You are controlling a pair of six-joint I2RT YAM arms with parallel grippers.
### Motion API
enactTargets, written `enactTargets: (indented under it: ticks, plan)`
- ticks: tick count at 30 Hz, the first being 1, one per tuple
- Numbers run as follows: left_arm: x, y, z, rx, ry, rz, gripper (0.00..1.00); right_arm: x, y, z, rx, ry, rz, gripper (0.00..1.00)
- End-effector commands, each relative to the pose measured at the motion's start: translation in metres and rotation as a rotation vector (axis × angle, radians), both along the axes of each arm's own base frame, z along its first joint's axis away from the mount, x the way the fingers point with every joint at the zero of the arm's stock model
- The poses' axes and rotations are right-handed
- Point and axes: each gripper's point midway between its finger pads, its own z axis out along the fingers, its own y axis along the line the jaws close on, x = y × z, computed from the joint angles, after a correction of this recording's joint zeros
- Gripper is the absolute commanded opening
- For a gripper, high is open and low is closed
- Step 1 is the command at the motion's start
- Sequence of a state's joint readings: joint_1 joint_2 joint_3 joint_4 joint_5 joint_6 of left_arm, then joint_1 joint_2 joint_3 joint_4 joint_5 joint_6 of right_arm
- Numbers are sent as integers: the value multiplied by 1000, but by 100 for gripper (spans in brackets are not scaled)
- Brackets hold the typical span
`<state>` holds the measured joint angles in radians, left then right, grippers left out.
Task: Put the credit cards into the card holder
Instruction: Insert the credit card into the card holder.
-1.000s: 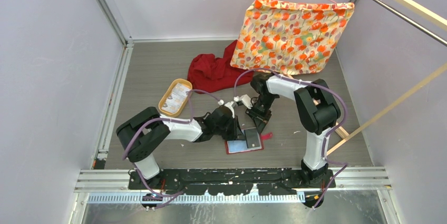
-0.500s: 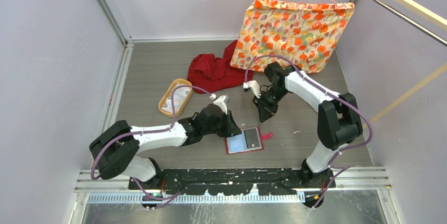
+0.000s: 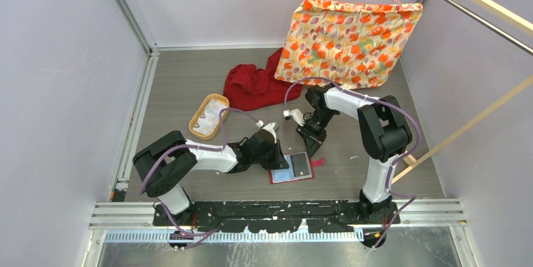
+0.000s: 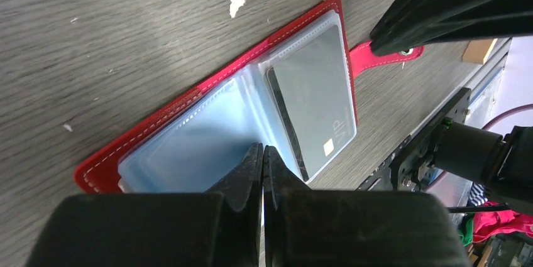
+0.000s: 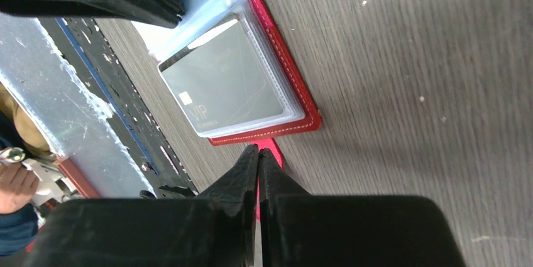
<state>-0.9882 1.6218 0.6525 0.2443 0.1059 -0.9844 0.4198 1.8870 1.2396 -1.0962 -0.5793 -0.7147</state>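
The red card holder (image 3: 284, 173) lies open and flat on the floor, clear pockets up (image 4: 188, 147). A dark credit card (image 4: 314, 100) marked VIP sits in its right pocket (image 5: 223, 91). My left gripper (image 4: 263, 149) is shut with nothing between its fingers, tips over the pale left pocket (image 3: 276, 158). My right gripper (image 5: 258, 151) is shut too, tips at the red snap tab (image 5: 271, 149) on the holder's right side (image 3: 312, 147). Whitish credit cards (image 3: 210, 118) lie in the tan tray.
The tan oval tray (image 3: 217, 96) sits behind the left arm. A red cloth (image 3: 254, 85) is heaped behind it. A floral fabric (image 3: 349, 41) hangs on a hanger at the back right, beside wooden rails (image 3: 465, 129). Purple walls close in on both sides.
Both arms swung their elbows outward and came back. The right gripper drew away a little and returned to the snap tab. The card holder has not moved.
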Motion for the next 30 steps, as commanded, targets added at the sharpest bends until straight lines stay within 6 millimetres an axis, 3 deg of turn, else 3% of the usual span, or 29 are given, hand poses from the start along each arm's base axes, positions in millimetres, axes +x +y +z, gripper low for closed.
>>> enactTargets:
  ticks: [1, 7, 15, 18, 22, 24, 27, 30]
  plan:
    - [7, -18, 8, -56, -23, -7, 0, 1, 4, -5, -29, 18, 4, 7]
    - [10, -23, 7, -57, -21, -8, 1, -1, 10, -14, -50, 35, 11, 7]
    - [14, -40, 11, -100, -16, -27, 1, -1, 17, -9, -17, 43, -4, 7]
    - [15, -37, 12, -89, -23, -13, 2, 1, 15, -7, -29, 32, -1, 7]
    - [15, -16, 13, -23, -44, 23, 4, 9, 9, 5, -47, -42, 6, 7]
    - [16, -1, 24, 3, -84, 51, 6, 13, 7, 17, -34, -95, 6, 7]
    - [18, 27, 43, 50, -165, 87, 10, 18, 4, 40, 9, -180, 4, 8]
    - [21, 55, 76, 103, -272, 97, 16, 21, 3, 65, 62, -285, 6, 10]
